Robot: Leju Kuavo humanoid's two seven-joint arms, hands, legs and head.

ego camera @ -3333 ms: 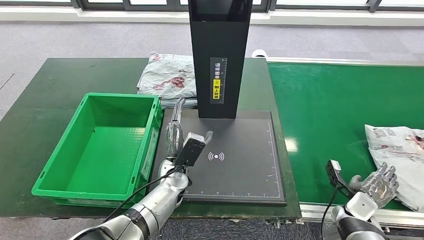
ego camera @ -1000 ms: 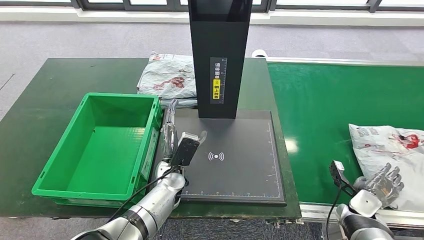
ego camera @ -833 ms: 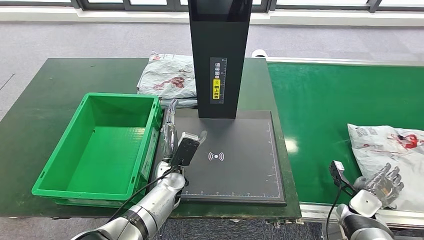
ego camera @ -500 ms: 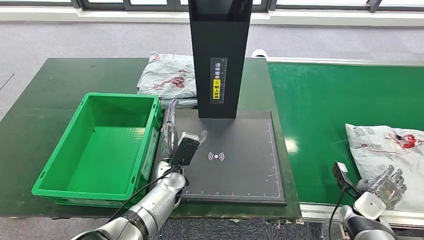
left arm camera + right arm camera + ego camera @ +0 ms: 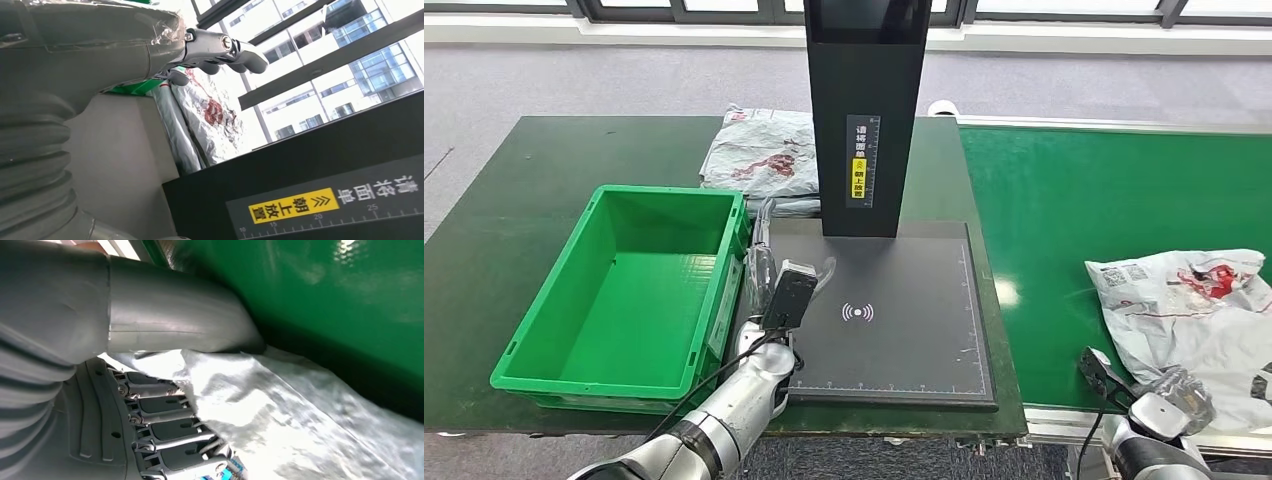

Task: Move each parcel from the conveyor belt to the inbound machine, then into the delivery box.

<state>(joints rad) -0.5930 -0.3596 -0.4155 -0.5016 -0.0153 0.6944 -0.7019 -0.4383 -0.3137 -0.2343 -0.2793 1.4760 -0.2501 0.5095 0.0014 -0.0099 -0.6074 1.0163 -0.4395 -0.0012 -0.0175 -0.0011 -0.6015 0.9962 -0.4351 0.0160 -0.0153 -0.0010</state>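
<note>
On the left my green delivery box sat beside my left hand, fingers apart over the inbound machine, my right hand gripped the parcel on the conveyor belt.

right hand gripping silver parcel, green conveyor belt
</note>
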